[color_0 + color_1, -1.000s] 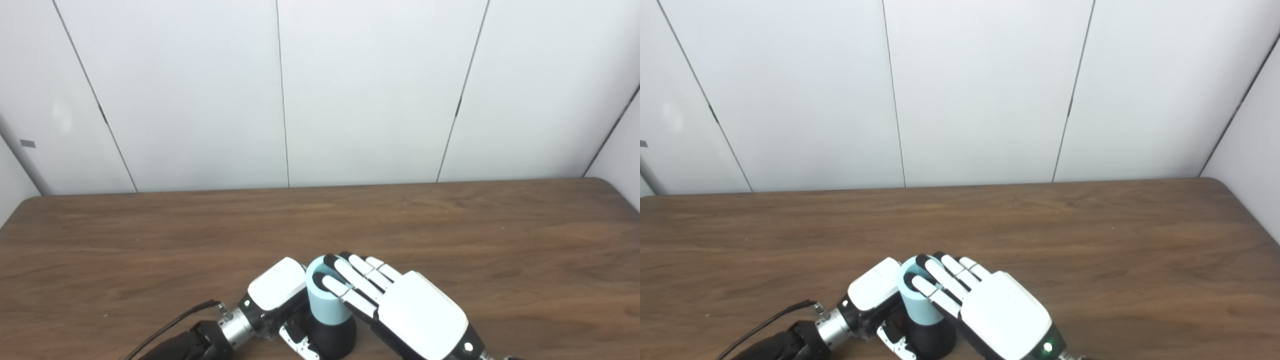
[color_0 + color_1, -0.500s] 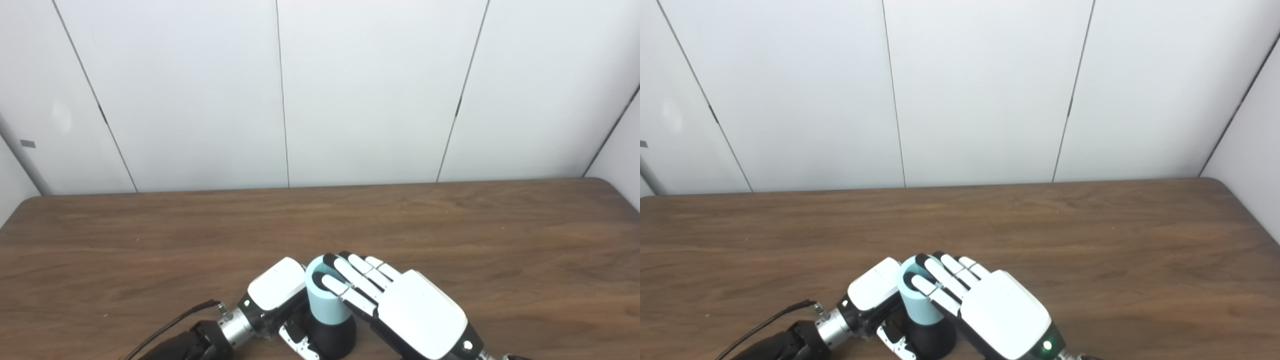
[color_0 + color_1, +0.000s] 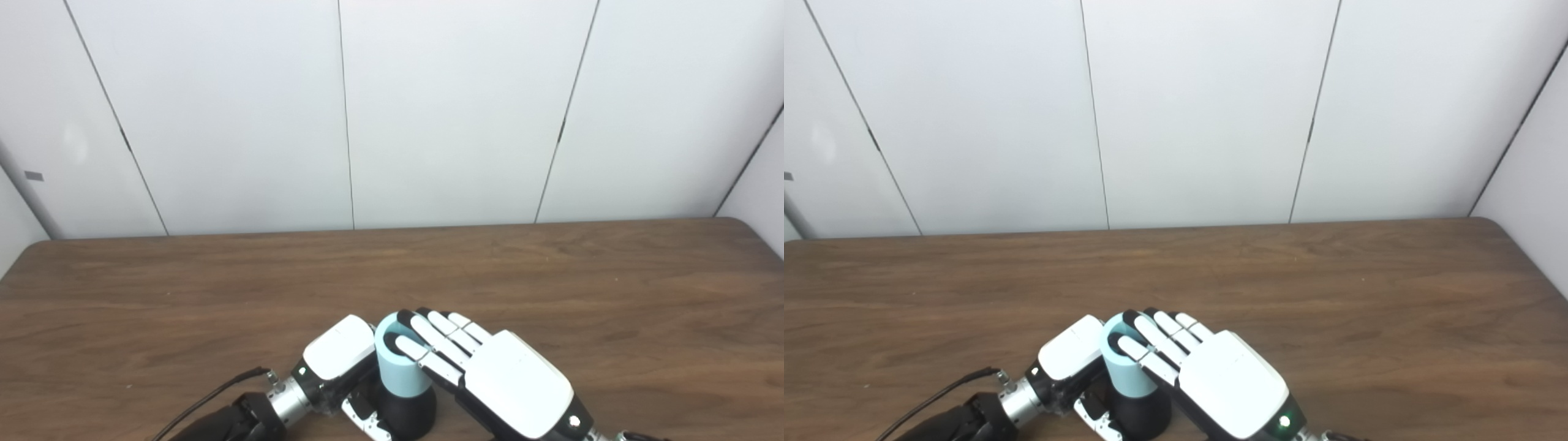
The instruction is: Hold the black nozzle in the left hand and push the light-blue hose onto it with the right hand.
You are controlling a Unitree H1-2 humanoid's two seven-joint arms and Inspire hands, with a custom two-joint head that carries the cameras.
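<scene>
A dark wood-grain counter (image 3: 551, 275) with rounded far corners fills the lower half of the frame, backed by white wall panels (image 3: 453, 110) split by thin dark seams under even light.

Near the front edge of the brown wooden tabletop (image 3: 551, 269), the light-blue hose (image 3: 399, 366) stands upright on the black nozzle (image 3: 409, 413). The left robot hand (image 3: 343, 373) grips the nozzle from the left. The right robot hand (image 3: 484, 373) lays its flat fingers (image 3: 429, 334) over the hose's open top.
</scene>
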